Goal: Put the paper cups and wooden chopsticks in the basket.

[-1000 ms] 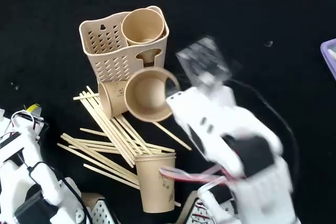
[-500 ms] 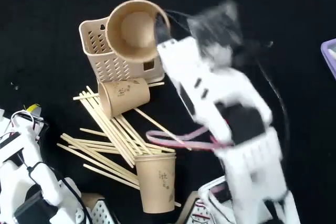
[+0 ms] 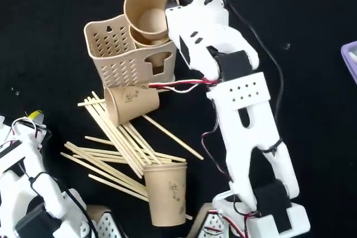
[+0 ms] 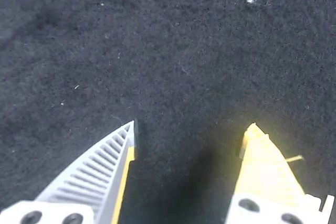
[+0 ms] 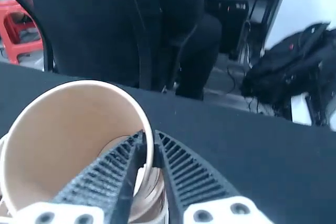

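Right hand (image 5: 149,139) is clamped on the rim of the top cup (image 3: 146,8), one finger inside and one outside. That cup hangs tilted, its mouth open to the high view, with the basket (image 3: 117,59) right under the hand. A nested cup (image 3: 146,38) sits in the basket just beneath the top cup; whether the two touch is hard to make out. The arm's wires cross in front of the basket's foot. Back toward the right arm's base, a lying cup (image 3: 131,103) rests on its side across the chopsticks (image 3: 114,137). They are fanned loose over the black worktop (image 3: 56,15), and another cup (image 3: 165,193) lies on its side at their near end. Left hand (image 4: 192,129) is spread wide with nothing between its fingers, over bare worktop. Well apart from the right hand, a purple thing (image 3: 350,59) is cut off at the edge.
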You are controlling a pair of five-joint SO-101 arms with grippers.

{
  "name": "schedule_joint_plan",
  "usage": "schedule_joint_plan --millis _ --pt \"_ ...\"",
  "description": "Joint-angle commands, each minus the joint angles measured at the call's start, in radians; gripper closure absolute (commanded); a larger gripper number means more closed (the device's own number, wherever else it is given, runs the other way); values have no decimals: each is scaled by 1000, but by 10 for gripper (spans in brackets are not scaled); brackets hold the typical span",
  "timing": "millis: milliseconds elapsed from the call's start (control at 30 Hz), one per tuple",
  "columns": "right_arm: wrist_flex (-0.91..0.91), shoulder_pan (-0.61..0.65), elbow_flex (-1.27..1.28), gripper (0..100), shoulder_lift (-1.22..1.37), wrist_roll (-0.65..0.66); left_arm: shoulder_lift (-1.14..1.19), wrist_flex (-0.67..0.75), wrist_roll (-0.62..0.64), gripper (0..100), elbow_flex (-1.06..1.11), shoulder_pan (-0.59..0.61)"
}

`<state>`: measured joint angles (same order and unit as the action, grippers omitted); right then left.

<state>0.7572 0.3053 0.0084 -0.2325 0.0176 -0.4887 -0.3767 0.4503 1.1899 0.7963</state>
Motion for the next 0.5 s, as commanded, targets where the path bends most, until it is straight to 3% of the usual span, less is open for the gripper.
schedule_joint_plan --millis 0,167,467 --pt "57 37 -91 922 -5 -8 -32 17 5 679 -19 -4" --pt "203 55 -206 747 -7 -8 -32 15 5 679 -19 -4" --pt "542 87 -317 779 -7 -2 -32 15 5 679 -19 -4"
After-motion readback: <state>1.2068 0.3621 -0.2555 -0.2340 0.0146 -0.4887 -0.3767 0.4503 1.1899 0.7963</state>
